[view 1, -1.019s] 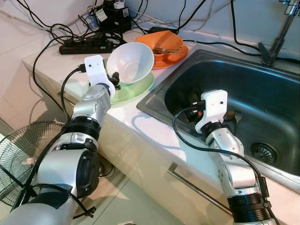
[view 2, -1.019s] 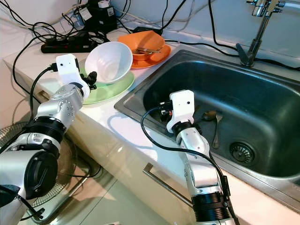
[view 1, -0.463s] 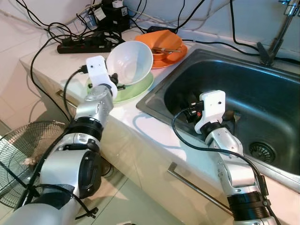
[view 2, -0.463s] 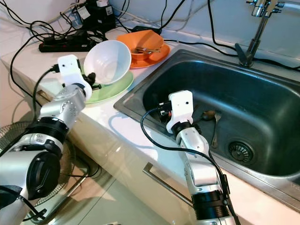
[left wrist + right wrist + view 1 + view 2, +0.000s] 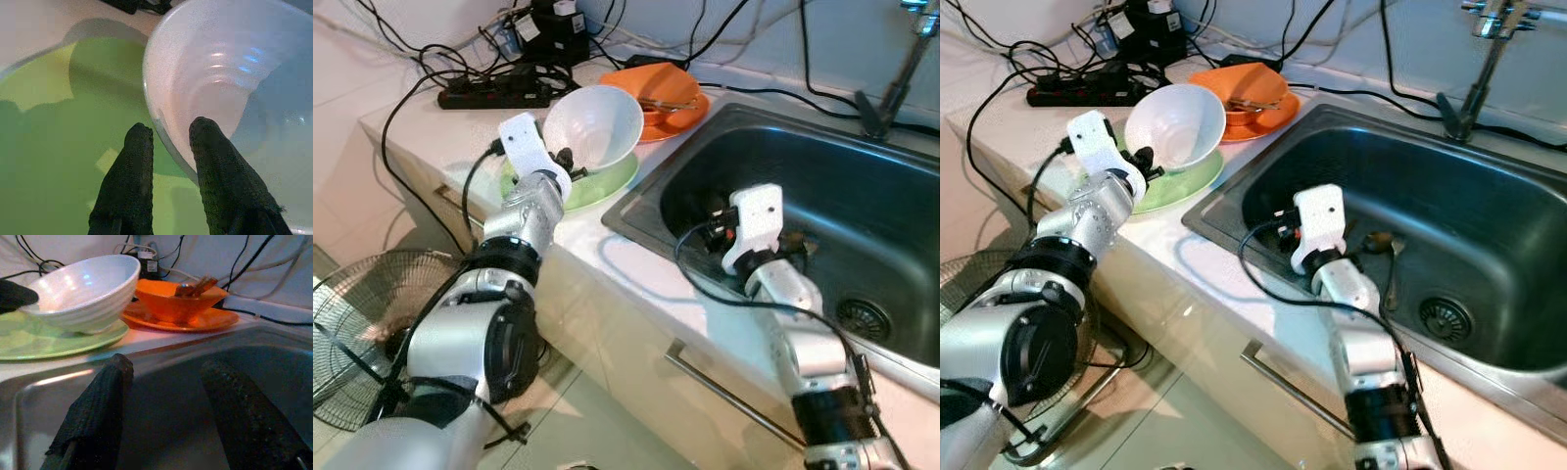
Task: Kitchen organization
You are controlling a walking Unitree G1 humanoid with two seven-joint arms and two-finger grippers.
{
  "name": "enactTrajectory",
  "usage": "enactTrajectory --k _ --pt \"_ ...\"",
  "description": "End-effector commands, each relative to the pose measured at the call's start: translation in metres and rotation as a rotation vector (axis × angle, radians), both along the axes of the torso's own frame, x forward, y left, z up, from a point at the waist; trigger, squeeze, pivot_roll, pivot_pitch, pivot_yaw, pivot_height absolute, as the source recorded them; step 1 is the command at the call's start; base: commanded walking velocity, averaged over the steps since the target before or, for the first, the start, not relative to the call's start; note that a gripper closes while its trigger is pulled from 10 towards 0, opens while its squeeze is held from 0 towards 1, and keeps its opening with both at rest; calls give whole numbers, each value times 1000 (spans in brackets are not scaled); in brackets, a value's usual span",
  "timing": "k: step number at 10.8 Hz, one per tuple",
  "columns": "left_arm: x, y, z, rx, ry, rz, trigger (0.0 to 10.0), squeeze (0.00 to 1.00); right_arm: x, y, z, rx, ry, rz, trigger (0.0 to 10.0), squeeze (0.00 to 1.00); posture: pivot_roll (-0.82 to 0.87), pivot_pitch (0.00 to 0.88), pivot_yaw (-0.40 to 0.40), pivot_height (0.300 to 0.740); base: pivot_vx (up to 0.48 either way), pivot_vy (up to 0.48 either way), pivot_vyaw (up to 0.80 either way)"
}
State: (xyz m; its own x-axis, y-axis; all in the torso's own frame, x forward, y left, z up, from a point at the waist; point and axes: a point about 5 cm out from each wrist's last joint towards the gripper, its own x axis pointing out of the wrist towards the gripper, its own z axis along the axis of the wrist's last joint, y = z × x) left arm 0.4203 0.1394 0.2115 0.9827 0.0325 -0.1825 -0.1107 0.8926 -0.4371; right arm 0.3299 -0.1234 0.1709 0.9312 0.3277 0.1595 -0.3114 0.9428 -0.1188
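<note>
Kitchen counter (image 5: 636, 284): left gripper (image 5: 168, 142) has its open fingers on either side of the rim of the tilted white bowl (image 5: 592, 125) just above the green plate (image 5: 602, 184). Right gripper (image 5: 168, 377) hovers in the sink (image 5: 862, 166), fingers spread, holding nothing.

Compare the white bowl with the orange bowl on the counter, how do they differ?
The white bowl is tilted, its rim between the left gripper's open fingers over the green plate; the orange bowl sits level on an orange plate, ungripped. The white bowl looks empty; the orange bowl holds brownish utensils. Both sit on plates beside the sink.
</note>
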Motion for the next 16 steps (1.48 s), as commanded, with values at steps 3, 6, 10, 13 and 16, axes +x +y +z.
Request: enactTrajectory --k 3,6,10,13,16 --pt "1 -2 2 -50 16 8 10000 0 4 -1 -2 -10 9 9 10000 0 141 51 78 740 0 0 0" --pt "0 -1 -3 -52 41 1 10000 0 11 1 3 -15 -7 25 10000 0 155 30 60 740 0 0 0" --pt "0 -2 -7 -45 50 12 0 0 12 0 2 -13 -11 18 10000 0 149 30 63 740 0 0 0" --pt "-1 -3 -9 -42 52 15 0 0 12 -3 0 -28 -11 6 10000 0 142 36 64 740 0 0 0" --pt "1 -8 7 30 -64 -17 3686 0 13 -2 1 -25 -13 5 10000 0 151 30 62 740 0 0 0"
